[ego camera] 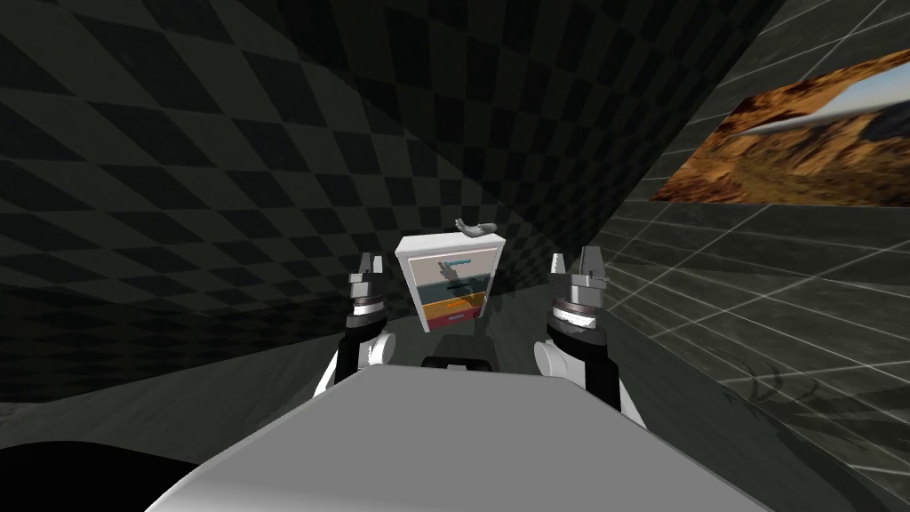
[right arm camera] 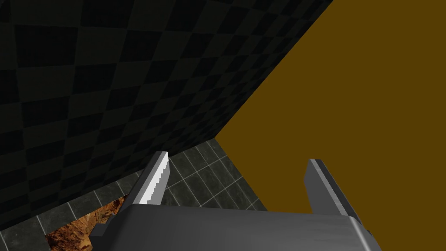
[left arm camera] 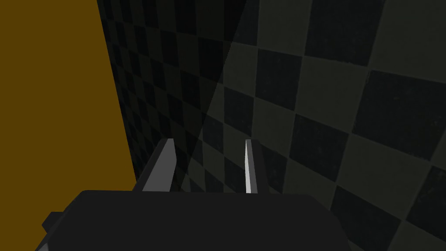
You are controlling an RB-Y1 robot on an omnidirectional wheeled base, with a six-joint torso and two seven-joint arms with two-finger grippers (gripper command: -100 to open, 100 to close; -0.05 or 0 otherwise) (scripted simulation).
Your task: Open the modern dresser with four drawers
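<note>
We list: white dresser (ego camera: 451, 283), upright, four coloured drawer fronts facing us, ahead between our arms, seemingly out of reach; right gripper (right arm camera: 237, 157), fingers spread wide, empty; left gripper (left arm camera: 207, 144), marginally nearer, fingers parted less, empty.

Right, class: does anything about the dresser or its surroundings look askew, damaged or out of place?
Nothing stands out. The dresser leans only as the whole head view does, its four drawers look flush and shut, and the small grey object on top is too small to identify.
</note>
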